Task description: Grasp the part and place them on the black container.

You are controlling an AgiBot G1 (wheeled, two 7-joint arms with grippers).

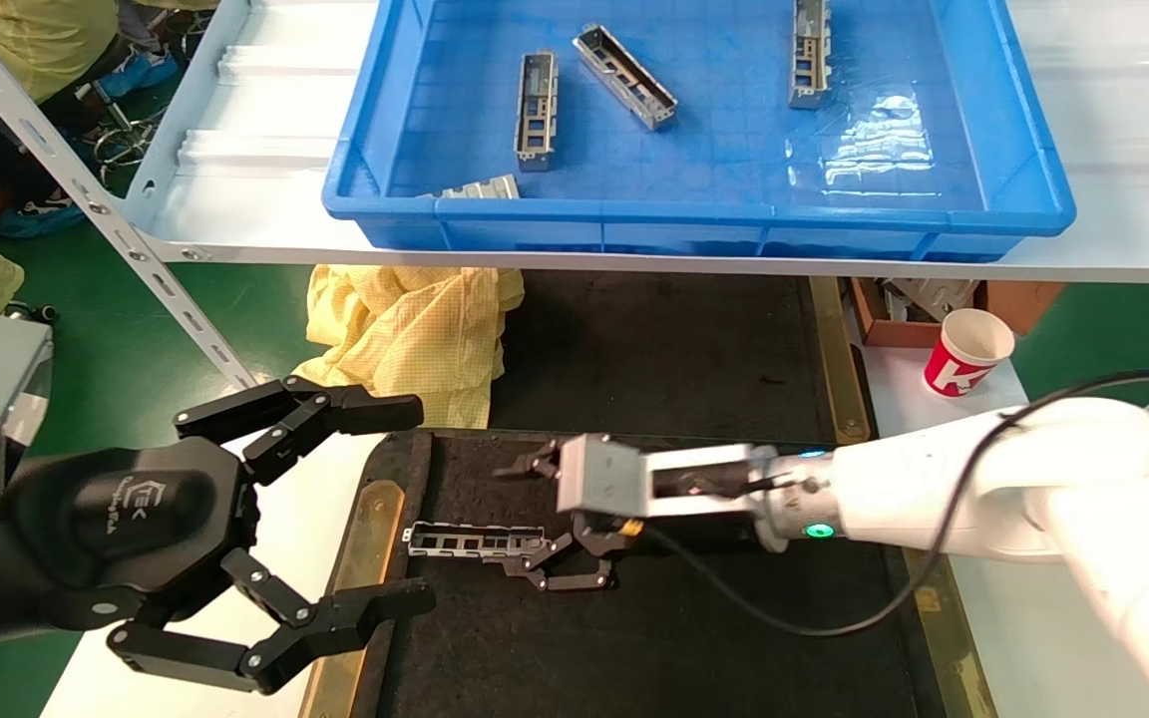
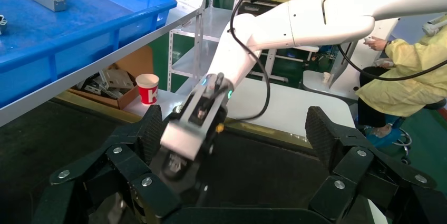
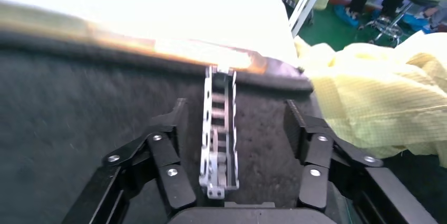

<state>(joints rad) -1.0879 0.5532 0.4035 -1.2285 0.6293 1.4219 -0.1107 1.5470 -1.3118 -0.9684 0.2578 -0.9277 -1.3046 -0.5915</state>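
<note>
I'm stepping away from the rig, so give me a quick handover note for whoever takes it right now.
Right gripper: open, low over the black tray, fingers either side of one part lying flat on the felt near the tray's left edge.
Left gripper: open, empty, waiting just left of the tray.
Blue bin on the shelf: four parts visible in it.
Done: one part on the tray.
Left: move the bin's parts to the tray.

part (image 1: 475, 539) | silver, windowed, flat | on black container (image 1: 694, 638), left end
</note>
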